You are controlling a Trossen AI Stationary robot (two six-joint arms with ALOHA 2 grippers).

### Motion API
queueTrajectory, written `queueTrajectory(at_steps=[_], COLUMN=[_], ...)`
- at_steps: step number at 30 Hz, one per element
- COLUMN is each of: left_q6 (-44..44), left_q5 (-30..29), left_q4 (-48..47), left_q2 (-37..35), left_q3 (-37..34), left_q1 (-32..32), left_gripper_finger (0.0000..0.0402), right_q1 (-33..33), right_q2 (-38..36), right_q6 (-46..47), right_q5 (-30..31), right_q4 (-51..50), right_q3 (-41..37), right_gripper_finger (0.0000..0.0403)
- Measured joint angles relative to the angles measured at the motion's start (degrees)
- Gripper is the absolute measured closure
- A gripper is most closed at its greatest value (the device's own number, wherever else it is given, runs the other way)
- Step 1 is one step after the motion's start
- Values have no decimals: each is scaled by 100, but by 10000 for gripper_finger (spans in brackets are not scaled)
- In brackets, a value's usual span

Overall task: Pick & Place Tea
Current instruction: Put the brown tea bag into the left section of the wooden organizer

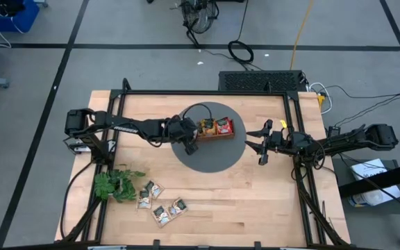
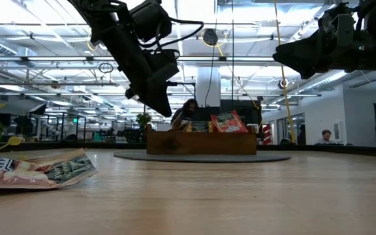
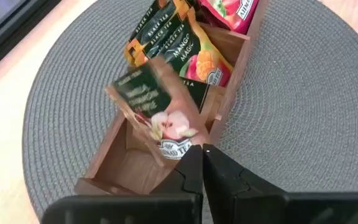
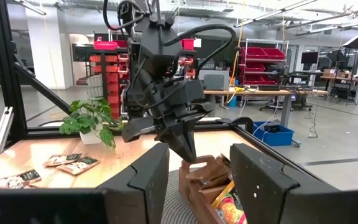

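The left gripper is pinched tight on the bottom edge of a pale tea sachet with dark green print, holding it by one edge so the rest of the packet hangs free to slide down into the wooden tray; the sachet sits over the tray's empty end compartment, tilted, its printed face leaning toward the packets in the next compartment, its long axis running from the pinched edge up and away from the fingers; whether it already touches the tray wall I cannot tell. The middle compartment holds orange-yellow sachets standing on edge, and red ones fill the far compartment, so each colour seems to have its own slot and this pale one belongs in the vacant one. The tray rests on a round grey mat near the middle of the worktop, toward its far edge. The right gripper waits just beside the mat's right rim, its jaws partly apart and empty. More pale sachets lie flat near the worktop's front edge, beside a green plant sprig toward the front left corner, presumably still to be collected.
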Motion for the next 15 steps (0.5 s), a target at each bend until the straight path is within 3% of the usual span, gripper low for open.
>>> queueTrajectory(at_steps=[15], left_q6=[-41], left_q5=[515], left_q4=[204], left_q2=[35], left_q3=[0], left_q1=[-190], left_gripper_finger=[399], right_q1=[1], right_q2=[1], right_q6=[0], right_q5=[0], right_q4=[0], right_q3=[0], right_gripper_finger=[248])
